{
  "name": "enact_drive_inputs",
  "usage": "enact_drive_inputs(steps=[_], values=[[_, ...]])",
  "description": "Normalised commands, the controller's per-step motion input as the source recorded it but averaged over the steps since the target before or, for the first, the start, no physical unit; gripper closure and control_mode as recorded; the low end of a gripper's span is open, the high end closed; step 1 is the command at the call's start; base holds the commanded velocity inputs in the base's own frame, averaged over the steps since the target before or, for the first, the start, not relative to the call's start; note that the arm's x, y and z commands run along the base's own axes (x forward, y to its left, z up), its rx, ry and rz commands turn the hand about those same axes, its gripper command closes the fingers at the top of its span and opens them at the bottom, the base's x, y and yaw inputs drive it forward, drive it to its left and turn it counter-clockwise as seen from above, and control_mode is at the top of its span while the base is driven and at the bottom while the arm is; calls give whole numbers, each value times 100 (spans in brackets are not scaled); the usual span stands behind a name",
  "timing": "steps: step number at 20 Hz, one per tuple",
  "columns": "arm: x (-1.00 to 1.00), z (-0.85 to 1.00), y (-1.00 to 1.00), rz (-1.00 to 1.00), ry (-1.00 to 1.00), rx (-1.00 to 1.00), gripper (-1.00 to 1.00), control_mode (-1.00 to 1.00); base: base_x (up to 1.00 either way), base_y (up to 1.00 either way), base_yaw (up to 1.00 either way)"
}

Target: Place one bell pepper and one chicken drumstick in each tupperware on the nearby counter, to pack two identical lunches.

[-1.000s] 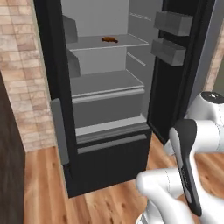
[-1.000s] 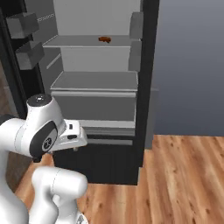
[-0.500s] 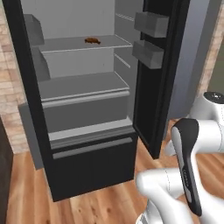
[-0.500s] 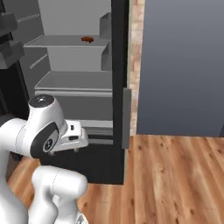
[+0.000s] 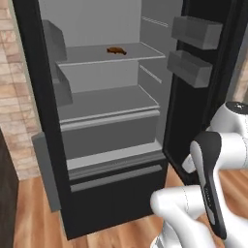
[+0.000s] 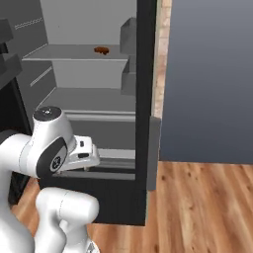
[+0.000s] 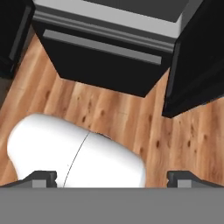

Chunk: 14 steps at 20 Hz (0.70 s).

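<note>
Reddish-brown chicken drumstick (image 5: pixel 116 50) lies alone on the upper shelf (image 5: pixel 97 54) of the open fridge (image 5: pixel 104 193). My end effector (image 7: pixel 112 177) is spread wide, holding nothing, pointing down at the wooden floor (image 7: pixel 131 116).

text: none readable | labels: none | brands: none | numbers: none

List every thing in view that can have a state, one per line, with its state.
fridge: both doors open, interior exposed.
chicken drumstick: lying on the upper fridge shelf, untouched.
lower drawer: closed.
door bins: nothing seen in them.
gripper: open, holding nothing, pointed down at the wooden floor in front of the fridge.
</note>
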Motion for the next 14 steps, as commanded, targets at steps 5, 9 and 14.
enact_drive_inputs(steps=[5, 9, 14], values=[[0, 0, 0, 0, 0, 0, -100, 100, 42, 61, -2], [0, 0, 0, 0, 0, 0, -100, 100, 42, 24, -4], [0, 0, 0, 0, 0, 0, -100, 100, 32, -8, -2]])
